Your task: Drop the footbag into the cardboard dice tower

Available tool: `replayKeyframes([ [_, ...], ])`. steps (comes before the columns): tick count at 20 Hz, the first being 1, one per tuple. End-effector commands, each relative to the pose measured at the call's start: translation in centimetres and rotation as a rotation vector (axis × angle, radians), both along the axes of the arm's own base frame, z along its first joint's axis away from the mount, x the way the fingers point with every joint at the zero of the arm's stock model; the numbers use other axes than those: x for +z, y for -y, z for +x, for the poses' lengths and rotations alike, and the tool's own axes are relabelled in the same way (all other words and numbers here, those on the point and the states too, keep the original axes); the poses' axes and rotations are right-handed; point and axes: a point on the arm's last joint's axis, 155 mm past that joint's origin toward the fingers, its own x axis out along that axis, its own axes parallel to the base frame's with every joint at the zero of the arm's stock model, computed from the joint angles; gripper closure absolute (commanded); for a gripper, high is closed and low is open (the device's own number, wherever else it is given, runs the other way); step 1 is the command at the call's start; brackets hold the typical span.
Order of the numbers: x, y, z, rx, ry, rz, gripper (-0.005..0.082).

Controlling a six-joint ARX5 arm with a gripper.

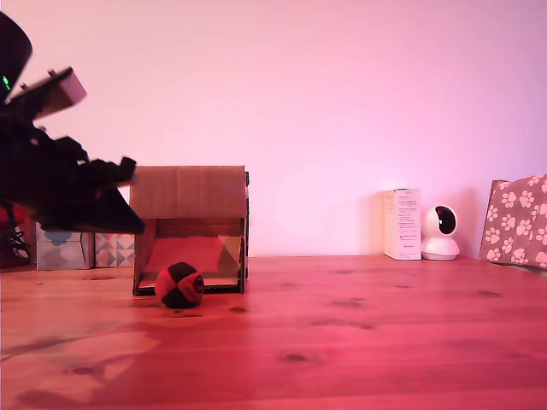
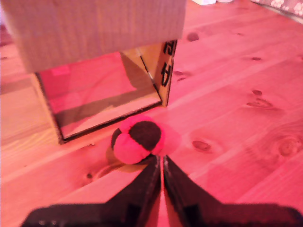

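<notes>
The footbag (image 1: pixel 179 285), a small red and black ball, lies on the wooden table (image 1: pixel 359 333) just in front of the lower opening of the cardboard dice tower (image 1: pixel 190 192). In the wrist view the footbag (image 2: pixel 138 139) sits close ahead of my gripper (image 2: pixel 162 163), apart from it, with the tower (image 2: pixel 94 28) and its slanted ramp behind. The two black fingers are pressed together and hold nothing. In the exterior view my arm is a dark blurred shape at the left, with the gripper (image 1: pixel 128 224) above and left of the ball, beside the tower.
Two small patterned tissue boxes (image 1: pixel 64 249) stand at the exterior view's left, behind the arm. At the back right are a white upright carton (image 1: pixel 402 224), a small white camera (image 1: pixel 441 232) and a paw-print box (image 1: pixel 517 220).
</notes>
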Motion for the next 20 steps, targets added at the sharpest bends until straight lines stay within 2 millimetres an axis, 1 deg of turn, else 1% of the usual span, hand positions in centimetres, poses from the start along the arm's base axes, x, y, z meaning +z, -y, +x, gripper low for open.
replayKeyframes([
  [1,-1.1,0.2,-0.2,-0.007,-0.017,0.001,0.0745],
  [2,-1.1,0.3,-0.1,-0.006,-0.013,-0.002,0.0611],
  [4,-1.2,0.5,0.1,-0.008,-0.002,-0.002,0.0111],
  [5,-1.3,0.6,0.3,-0.012,0.008,0.001,-0.004],
  [6,-1.4,0.7,0.4,-0.017,0.015,0.006,0.0001],
  [9,-1.4,1.1,1.2,-0.021,0.02,0.008,0.0005],
  [12,-1.6,1.6,2.4,-0.034,0.033,0.034,0.0005],
  [20,-4.4,2.9,5.9,-0.036,-0.009,0.057,0.0005],
])
